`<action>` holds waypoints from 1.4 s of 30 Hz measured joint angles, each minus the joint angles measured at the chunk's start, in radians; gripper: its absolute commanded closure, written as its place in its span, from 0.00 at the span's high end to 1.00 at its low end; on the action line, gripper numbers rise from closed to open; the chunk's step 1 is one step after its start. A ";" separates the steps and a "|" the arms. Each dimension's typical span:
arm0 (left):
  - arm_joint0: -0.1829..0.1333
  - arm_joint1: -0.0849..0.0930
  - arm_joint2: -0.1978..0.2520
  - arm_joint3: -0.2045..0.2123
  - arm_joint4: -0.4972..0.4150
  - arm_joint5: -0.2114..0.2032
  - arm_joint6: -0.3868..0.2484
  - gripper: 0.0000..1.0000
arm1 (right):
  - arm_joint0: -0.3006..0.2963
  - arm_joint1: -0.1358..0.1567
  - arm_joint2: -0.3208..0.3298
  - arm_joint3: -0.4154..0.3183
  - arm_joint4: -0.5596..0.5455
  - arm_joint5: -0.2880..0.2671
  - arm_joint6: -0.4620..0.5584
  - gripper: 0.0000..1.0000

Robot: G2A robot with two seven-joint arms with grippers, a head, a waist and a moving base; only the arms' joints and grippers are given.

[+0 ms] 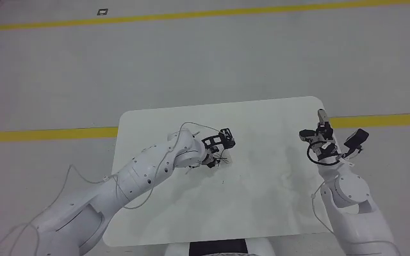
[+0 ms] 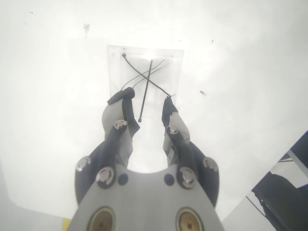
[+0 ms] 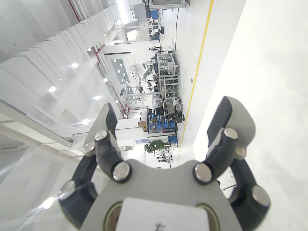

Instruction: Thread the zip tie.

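Several thin black zip ties (image 2: 146,78) lie crossed in a clear shallow tray (image 2: 178,56) on the white table. My left gripper (image 2: 148,99) hovers open just over the tray's near edge, its black-taped fingertips (image 2: 125,96) either side of one tie's head end. From above, the left gripper (image 1: 223,146) stands over the dark bundle of zip ties (image 1: 221,160) near the table's middle. My right gripper (image 1: 322,126) is held up at the table's right edge, open with nothing between its fingers (image 3: 166,111).
The white table (image 1: 256,205) has rounded corners and small dark specks (image 2: 202,93). A yellow floor line (image 1: 57,134) runs behind it. The right wrist view looks off across a bright hall with machinery far away.
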 measured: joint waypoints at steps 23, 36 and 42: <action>-0.040 -0.032 0.059 0.080 -0.024 0.000 0.036 0.19 | 0.000 0.000 0.000 0.000 0.000 0.000 0.000 1.00; -0.048 -0.050 0.066 0.097 -0.005 0.004 0.026 0.20 | 0.000 0.000 0.000 0.000 0.000 0.000 0.000 1.00; -0.046 -0.052 0.061 0.086 0.008 0.006 0.018 0.21 | 0.000 0.000 0.000 0.000 0.000 0.000 0.000 1.00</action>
